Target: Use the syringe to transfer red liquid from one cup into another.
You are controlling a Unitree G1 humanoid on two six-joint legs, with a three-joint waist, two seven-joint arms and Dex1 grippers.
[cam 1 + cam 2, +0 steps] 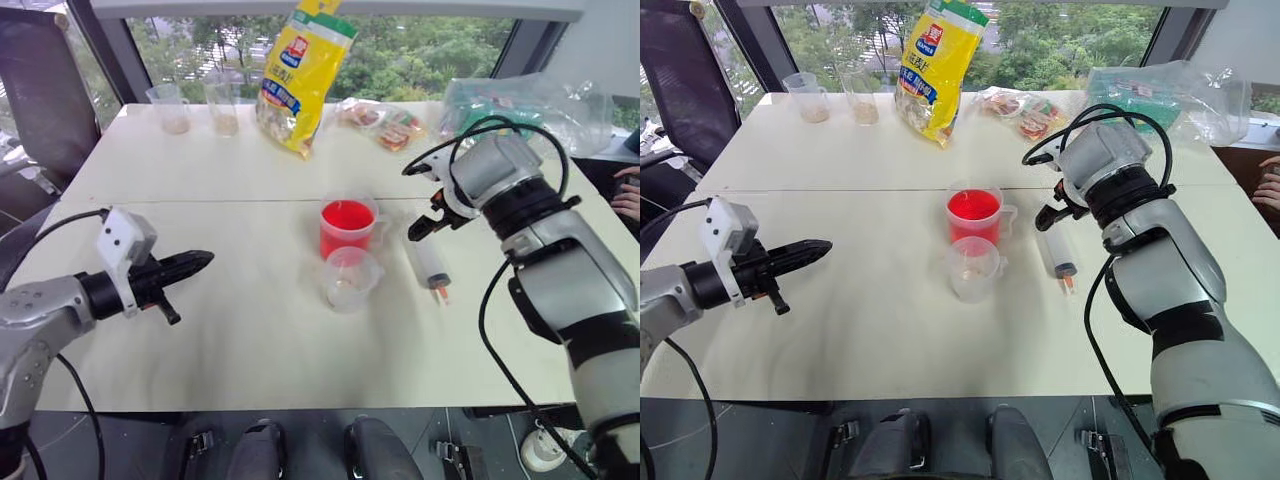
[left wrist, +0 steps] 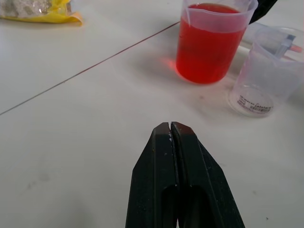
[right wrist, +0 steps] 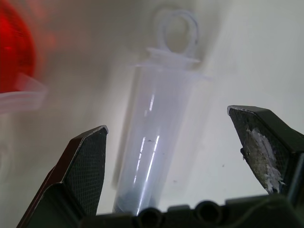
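Note:
A handled clear cup [image 1: 347, 228] holding red liquid [image 2: 209, 45] stands mid-table. Right in front of it is a smaller clear cup [image 1: 351, 277] with a pour lip. The syringe [image 1: 428, 262] lies flat on the table to the right of both cups, its orange tip toward me. My right gripper [image 3: 167, 119] hangs just above the syringe [image 3: 156, 133], pointing down. It is open, one finger on each side of the barrel and neither touching it. My left gripper [image 1: 195, 262] hovers over the table's left side, shut on nothing, pointing toward the cups.
A yellow snack bag [image 1: 300, 75] stands at the back. Two beige-tinted cups [image 1: 170, 108] are at the back left, small packets [image 1: 385, 125] and a clear plastic bag [image 1: 530, 105] at the back right. A person's hand [image 1: 630, 195] rests at the right edge.

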